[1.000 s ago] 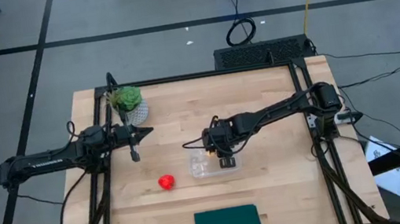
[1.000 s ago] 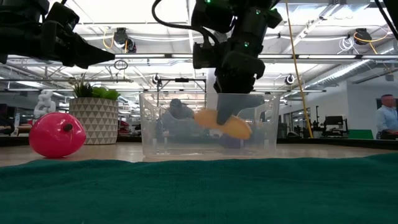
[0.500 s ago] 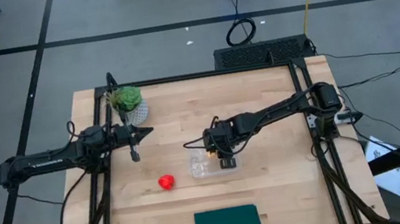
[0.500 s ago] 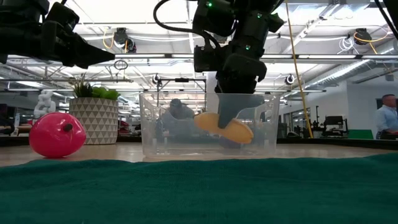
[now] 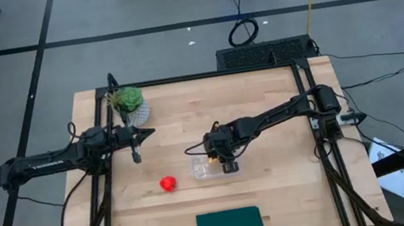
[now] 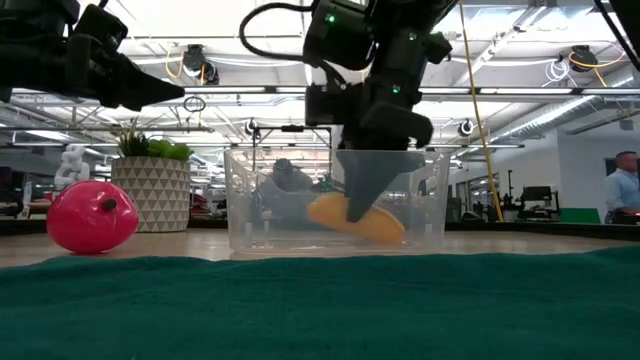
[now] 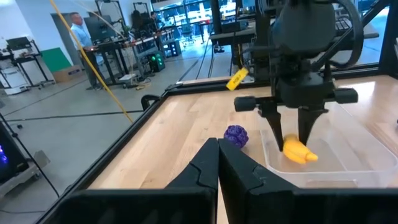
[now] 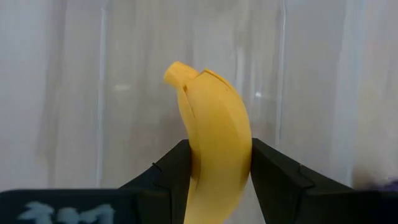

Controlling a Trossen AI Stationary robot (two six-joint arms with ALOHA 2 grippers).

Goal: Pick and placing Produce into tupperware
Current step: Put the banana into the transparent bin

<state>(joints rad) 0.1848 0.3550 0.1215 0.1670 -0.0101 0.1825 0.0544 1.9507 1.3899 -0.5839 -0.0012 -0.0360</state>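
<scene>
From above, the right arm (image 5: 267,119) hides the tupperware's (image 5: 201,169) far side and its contents. The banana's (image 8: 214,146) lower end is cut off between the fingers (image 8: 277,177).

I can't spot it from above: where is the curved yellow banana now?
The curved yellow banana is clamped in the right gripper, low inside the clear plastic tupperware at mid-table.
</scene>
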